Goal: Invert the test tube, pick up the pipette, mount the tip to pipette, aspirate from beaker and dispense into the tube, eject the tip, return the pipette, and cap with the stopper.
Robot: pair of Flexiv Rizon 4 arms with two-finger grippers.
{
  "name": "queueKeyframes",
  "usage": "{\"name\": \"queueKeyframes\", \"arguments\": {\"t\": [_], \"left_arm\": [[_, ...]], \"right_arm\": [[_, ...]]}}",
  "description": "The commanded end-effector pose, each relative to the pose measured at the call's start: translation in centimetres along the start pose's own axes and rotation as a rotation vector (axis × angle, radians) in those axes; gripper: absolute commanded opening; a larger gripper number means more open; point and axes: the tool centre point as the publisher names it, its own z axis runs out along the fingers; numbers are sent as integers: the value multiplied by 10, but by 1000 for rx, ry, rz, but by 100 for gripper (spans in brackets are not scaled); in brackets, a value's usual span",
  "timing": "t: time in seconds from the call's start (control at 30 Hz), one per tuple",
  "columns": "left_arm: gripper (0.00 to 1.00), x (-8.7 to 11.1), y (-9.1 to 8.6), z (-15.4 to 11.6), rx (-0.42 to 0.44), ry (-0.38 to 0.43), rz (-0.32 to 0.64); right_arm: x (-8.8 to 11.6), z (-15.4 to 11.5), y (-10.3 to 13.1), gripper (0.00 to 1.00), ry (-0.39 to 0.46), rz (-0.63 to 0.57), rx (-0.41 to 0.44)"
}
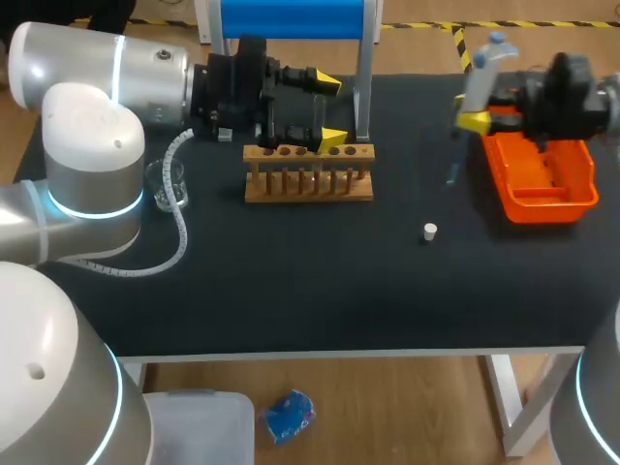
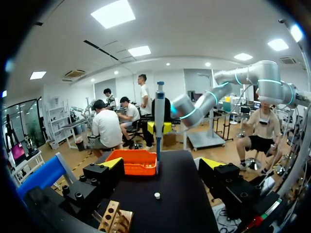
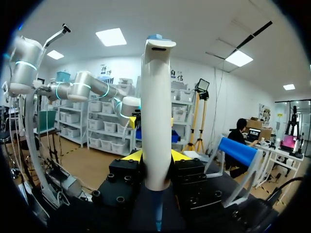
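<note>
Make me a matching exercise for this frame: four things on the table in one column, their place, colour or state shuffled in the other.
1. pipette
2. beaker
3. stopper
4. tray

A. loose on the table, between rack and tray
B. clear, left of the rack
C. orange, at the table's right end
D. upright in the shut right gripper

Pairs: 1-D, 2-B, 3-A, 4-C.

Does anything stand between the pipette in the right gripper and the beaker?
Yes. The wooden rack and the left gripper above it stand between the pipette, held by the right gripper, and the beaker.
</note>
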Motion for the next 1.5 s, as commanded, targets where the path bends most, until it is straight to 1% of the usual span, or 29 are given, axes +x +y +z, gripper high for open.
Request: {"name": "queueKeyframes", "arguments": {"t": [0.03,0.2,0.4,0.47,0.6,0.87,1.0,1.2,1.37,1.5], "left_arm": [[100,0,1,0,4,-2,2],[100,0,1,0,4,-2,2],[100,0,1,0,4,-2,2],[100,0,1,0,4,-2,2],[100,0,1,0,4,-2,2],[100,0,1,0,4,-2,2],[100,0,1,0,4,-2,2],[100,0,1,0,4,-2,2],[100,0,1,0,4,-2,2],[100,0,1,0,4,-2,2]], "right_arm": [[-2,-65,-7,0,-2,-3,-20],[-8,-92,-14,0,-24,-7,-8],[-17,-125,-21,0,-78,-13,-3],[-23,-136,-25,0,-86,-7,-19],[-33,-150,-33,0,-99,1,-19],[-51,-168,-47,0,-106,11,-8],[-64,-177,-54,0,-109,13,-12],[-82,-181,-64,0,-106,18,-23],[-88,-183,-68,0,-103,20,-29],[-88,-184,-72,0,-106,25,-31]]}}
